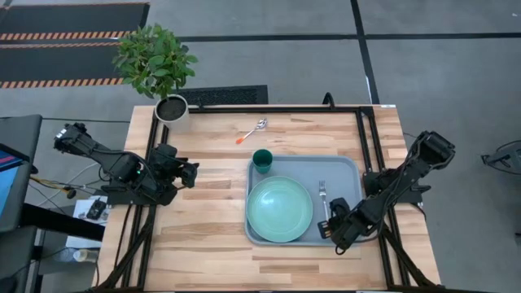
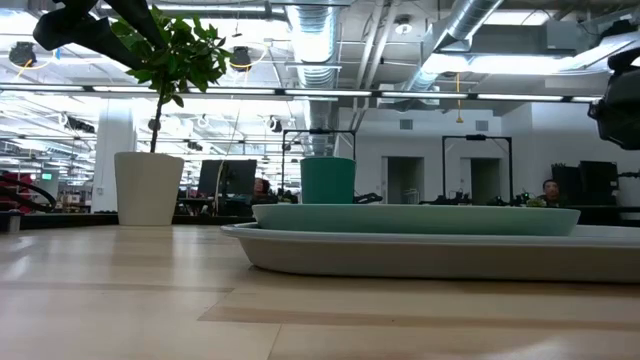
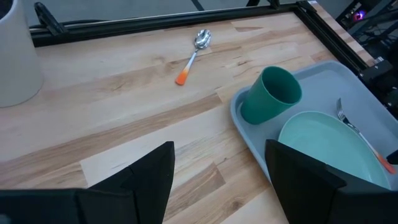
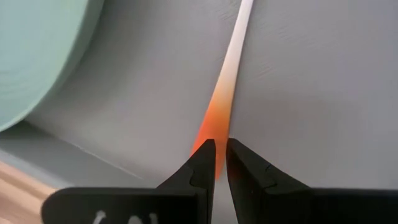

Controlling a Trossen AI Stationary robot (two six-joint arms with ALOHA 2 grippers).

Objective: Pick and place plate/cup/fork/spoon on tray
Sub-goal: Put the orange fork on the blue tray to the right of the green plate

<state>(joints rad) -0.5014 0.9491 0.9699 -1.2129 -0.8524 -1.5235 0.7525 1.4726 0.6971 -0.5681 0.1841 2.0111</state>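
The blue-grey tray (image 1: 346, 167) holds the mint-green plate (image 1: 279, 209) and the dark-green cup (image 1: 262, 160), which stands upright at the tray's far left corner. The fork (image 1: 323, 199) lies on the tray right of the plate, tines toward the far edge. My right gripper (image 1: 330, 229) is shut on the fork's orange handle end. The spoon (image 1: 252, 130) lies flat on the table beyond the tray. My left gripper (image 1: 194, 173) is open and empty over the table left of the tray. My right gripper pinches the fork's orange handle (image 4: 217, 134) at its free end, between the tips of its two fingers (image 4: 202, 165). The fingers come from the tray's near side, slanting down, in line with the handle. The fork stretches away over the tray floor (image 4: 311, 93); whether it is lifted I cannot tell.
A white plant pot (image 1: 172, 108) with a leafy plant stands at the table's far left corner. A black frame rail (image 1: 362, 134) runs along the table's right side and far edge. Bare wood lies between my left gripper and the tray.
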